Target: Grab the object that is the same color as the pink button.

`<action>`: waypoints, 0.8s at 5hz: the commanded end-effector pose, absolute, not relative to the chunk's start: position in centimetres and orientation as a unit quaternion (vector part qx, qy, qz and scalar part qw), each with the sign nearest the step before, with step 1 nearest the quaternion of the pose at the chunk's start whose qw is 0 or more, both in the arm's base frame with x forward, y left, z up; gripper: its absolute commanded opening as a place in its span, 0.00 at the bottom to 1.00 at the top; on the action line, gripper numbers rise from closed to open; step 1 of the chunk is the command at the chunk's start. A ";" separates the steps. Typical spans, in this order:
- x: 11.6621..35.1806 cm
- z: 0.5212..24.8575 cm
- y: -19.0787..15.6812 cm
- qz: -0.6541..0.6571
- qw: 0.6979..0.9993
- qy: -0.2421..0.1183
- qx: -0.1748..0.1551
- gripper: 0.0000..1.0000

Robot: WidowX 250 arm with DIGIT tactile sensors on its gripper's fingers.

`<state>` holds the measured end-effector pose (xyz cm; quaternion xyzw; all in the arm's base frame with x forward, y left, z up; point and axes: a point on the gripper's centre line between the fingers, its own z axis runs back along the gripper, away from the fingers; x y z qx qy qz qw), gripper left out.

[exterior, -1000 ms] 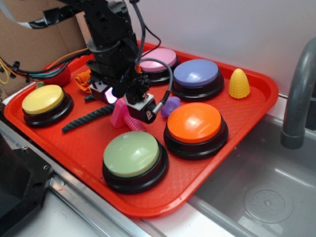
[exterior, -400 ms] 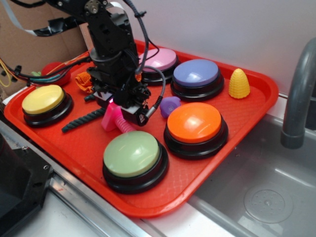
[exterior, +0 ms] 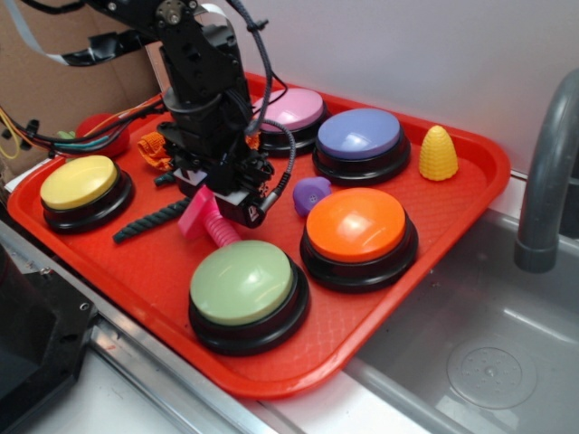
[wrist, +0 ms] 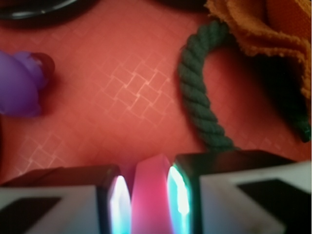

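The object, a small pink toy bolt (exterior: 206, 220), lies on the red tray (exterior: 380, 307) between the green button and the arm. Its flat head (wrist: 150, 195) stands pinched between my gripper's (exterior: 214, 201) two pads, so the gripper (wrist: 149, 197) is shut on it. The ribbed shaft sticks out toward the green button (exterior: 242, 285). The pink button (exterior: 291, 110) sits at the back of the tray, partly hidden by the arm.
Purple (exterior: 360, 137), orange (exterior: 356, 228) and yellow (exterior: 80, 183) buttons surround the spot. A purple lump (exterior: 311, 193), a dark green rope (wrist: 199, 97), an orange cloth (wrist: 263, 24) and a yellow corn toy (exterior: 438, 152) lie on the tray. A sink and faucet (exterior: 547, 172) are at right.
The gripper has come lower and shifted slightly left over the bolt, and the bolt has moved left with it between the pads.
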<state>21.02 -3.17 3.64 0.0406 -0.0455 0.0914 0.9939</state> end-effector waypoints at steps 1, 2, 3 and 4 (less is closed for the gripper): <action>21.6 6.6 -2.2 0.083 0.994 -0.061 0.027 0.00; 22.5 9.1 -1.0 0.071 0.996 -0.042 0.036 0.00; 23.4 12.4 -0.3 0.064 0.996 -0.043 0.040 0.00; 24.6 15.5 1.1 0.070 0.997 -0.039 0.002 0.00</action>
